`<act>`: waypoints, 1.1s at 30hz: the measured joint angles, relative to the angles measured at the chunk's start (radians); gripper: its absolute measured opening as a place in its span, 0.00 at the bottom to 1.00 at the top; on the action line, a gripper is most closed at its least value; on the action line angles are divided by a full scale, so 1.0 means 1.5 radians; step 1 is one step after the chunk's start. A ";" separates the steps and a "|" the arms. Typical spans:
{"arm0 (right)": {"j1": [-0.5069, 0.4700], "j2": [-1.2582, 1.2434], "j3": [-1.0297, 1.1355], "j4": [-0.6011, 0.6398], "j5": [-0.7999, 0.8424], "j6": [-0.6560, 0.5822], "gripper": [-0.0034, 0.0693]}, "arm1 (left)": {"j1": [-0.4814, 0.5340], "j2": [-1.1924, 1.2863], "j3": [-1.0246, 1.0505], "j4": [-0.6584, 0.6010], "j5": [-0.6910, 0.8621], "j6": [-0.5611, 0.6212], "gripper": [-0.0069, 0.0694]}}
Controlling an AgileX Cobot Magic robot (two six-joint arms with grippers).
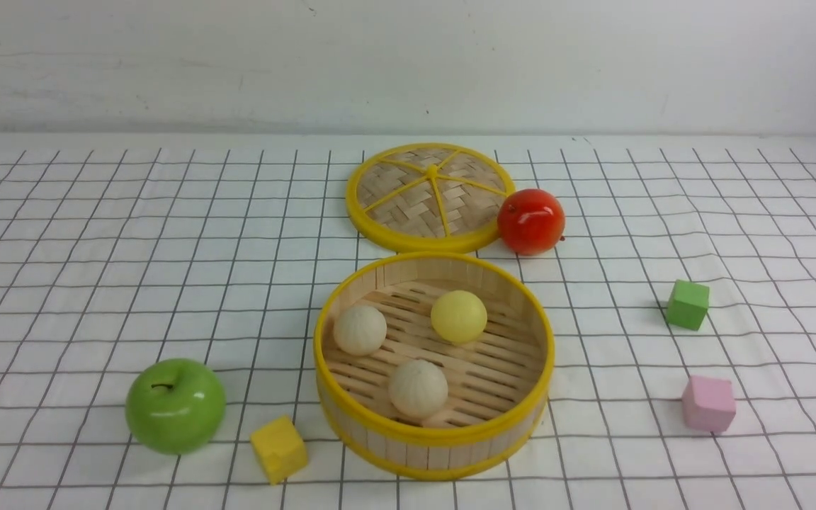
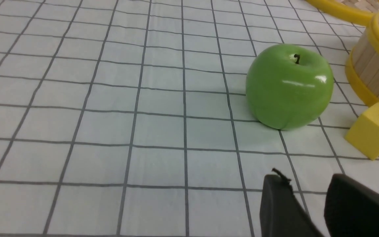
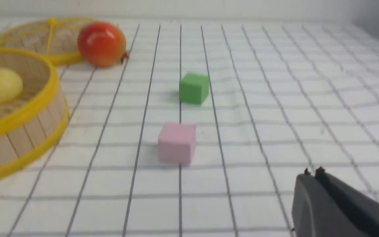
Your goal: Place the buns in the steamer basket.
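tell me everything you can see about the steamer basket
The steamer basket is a wide, round, open bamboo tray with an upright wall of pale slats, yellow top and bottom rims and a slatted floor. It sits flat on the checked cloth, in front of its lid. Three buns rest apart inside.

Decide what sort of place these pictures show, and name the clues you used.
Probably a robot test bench, not a kitchen: a white grid-lined cloth against a bare wall, loose coloured foam cubes like the pink one, and glossy toy fruit such as the green apple beside a round bamboo steamer basket.
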 joint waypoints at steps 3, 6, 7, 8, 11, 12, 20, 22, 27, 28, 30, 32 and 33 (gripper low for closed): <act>0.000 -0.001 0.012 0.018 0.020 0.000 0.03 | 0.000 0.000 0.000 0.000 0.001 0.000 0.37; 0.000 -0.001 0.012 0.033 0.021 0.000 0.03 | 0.000 0.000 0.000 0.000 0.000 0.000 0.37; 0.000 -0.001 0.012 0.033 0.021 0.000 0.03 | 0.000 0.000 0.000 0.000 0.000 0.000 0.37; 0.000 -0.001 0.012 0.034 0.021 0.000 0.03 | 0.000 0.000 0.000 0.000 0.000 0.000 0.37; 0.000 -0.001 0.012 0.036 0.021 0.000 0.03 | 0.000 0.000 0.000 0.000 0.000 0.000 0.38; 0.000 -0.001 0.012 0.037 0.021 0.000 0.03 | 0.000 0.000 0.000 0.000 0.000 0.000 0.38; 0.000 -0.001 0.012 0.038 0.021 0.000 0.04 | 0.000 0.000 0.000 0.000 0.001 0.000 0.38; 0.000 -0.001 0.012 0.039 0.021 0.000 0.04 | 0.000 0.000 0.000 0.000 0.001 0.000 0.39; 0.000 -0.001 0.012 0.040 0.021 0.000 0.05 | 0.000 0.000 0.000 0.000 0.001 0.000 0.39; 0.000 -0.001 0.012 0.040 0.021 0.000 0.05 | 0.000 0.000 0.000 0.000 0.001 0.000 0.39; 0.000 -0.001 0.012 0.040 0.021 0.000 0.05 | 0.000 0.000 0.000 0.000 0.001 0.000 0.39; 0.000 -0.001 0.012 0.040 0.021 0.000 0.05 | 0.000 0.000 0.000 0.000 0.001 0.000 0.39; 0.000 -0.001 0.012 0.040 0.021 0.000 0.05 | 0.000 0.000 0.000 0.000 0.001 0.000 0.39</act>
